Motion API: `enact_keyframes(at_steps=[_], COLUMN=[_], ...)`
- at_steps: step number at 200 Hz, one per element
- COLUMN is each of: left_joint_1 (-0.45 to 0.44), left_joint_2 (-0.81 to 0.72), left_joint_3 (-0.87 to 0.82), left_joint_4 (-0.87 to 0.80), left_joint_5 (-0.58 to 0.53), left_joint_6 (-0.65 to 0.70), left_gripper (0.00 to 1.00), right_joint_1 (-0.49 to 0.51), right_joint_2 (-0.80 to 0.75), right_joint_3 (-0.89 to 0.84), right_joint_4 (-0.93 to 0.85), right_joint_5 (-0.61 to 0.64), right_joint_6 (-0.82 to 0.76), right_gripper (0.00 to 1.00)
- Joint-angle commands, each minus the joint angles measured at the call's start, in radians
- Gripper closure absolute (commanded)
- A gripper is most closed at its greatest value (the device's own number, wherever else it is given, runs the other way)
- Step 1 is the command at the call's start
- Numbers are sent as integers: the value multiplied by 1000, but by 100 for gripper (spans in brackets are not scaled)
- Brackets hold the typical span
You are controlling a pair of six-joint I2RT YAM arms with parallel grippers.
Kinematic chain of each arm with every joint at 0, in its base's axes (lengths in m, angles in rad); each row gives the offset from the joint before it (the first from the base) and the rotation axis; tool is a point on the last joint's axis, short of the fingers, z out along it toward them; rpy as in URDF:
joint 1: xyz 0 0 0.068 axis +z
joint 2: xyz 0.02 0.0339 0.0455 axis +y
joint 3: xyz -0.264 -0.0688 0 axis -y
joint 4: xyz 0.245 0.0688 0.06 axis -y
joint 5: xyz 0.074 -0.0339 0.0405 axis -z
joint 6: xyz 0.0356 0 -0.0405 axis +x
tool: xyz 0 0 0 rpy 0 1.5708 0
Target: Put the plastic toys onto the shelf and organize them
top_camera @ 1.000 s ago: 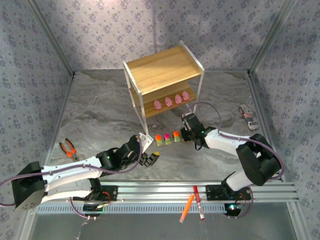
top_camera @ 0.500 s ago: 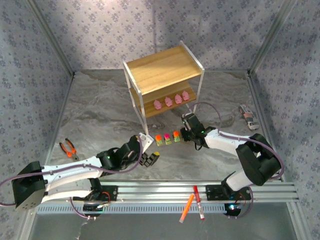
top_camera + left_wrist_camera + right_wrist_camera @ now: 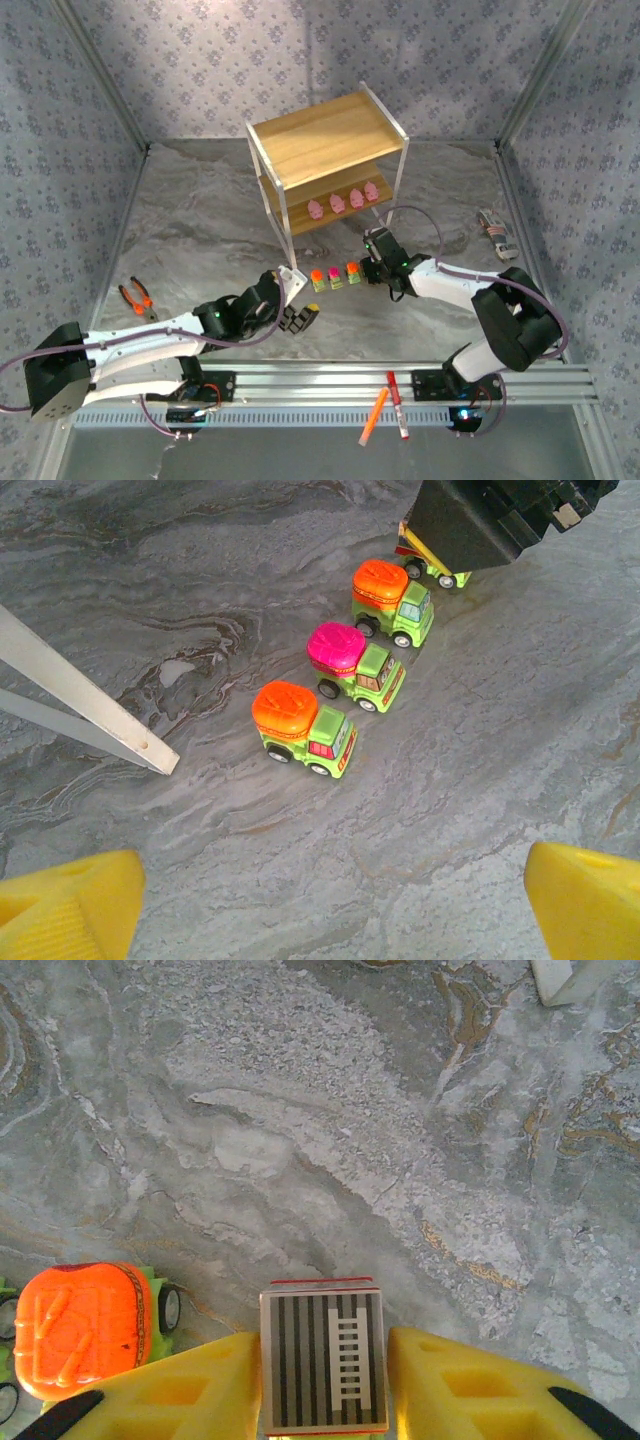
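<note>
While the left end effector [image 3: 328,895] hangs wide apart, three yellow-green plastic trucks [image 3: 350,665] stand abreast on the marbled counter [image 3: 200,230], long axes near-to-far, cabs nearward. Beside them the right end effector [image 3: 365,268] flanks a grey striped-top truck [image 3: 322,1365]; grip cannot be told. Four pink pig figures [image 3: 343,203] occupy the wooden shelf [image 3: 330,140].

left claw [image 3: 328,900] spread wide, right claw [image 3: 322,1385] held low

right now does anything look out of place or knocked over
Nothing is spilled or tipped. The pigs stand in a row on the lower board of the shelf, the trucks in a row on the table. Two pens look stray, lying across the front rail.
</note>
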Motion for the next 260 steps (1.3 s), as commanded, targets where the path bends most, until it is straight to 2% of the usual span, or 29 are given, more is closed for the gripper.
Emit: enact_keyframes(at_steps=[1, 83, 133, 158, 260], left_joint_1=[8, 9, 9, 9, 9], left_joint_2=[4, 0, -2, -2, -6], left_joint_3=[29, 28, 27, 27, 24], left_joint_4=[-14, -14, -15, -14, -9], left_joint_5=[-11, -14, -15, -17, -7], left_joint_6=[-9, -9, -9, -9, -8], left_gripper=[3, 3, 3, 3, 3], right_joint_1=[4, 10, 11, 17, 31], right_joint_2=[7, 20, 17, 8, -91], right_joint_3=[-4, -1, -2, -2, 28], right_joint_4=[-26, -25, -24, -25, -108], right_joint_5=[16, 23, 25, 32, 60], right_joint_6=[13, 14, 15, 15, 20], right_gripper=[62, 63, 73, 75, 76])
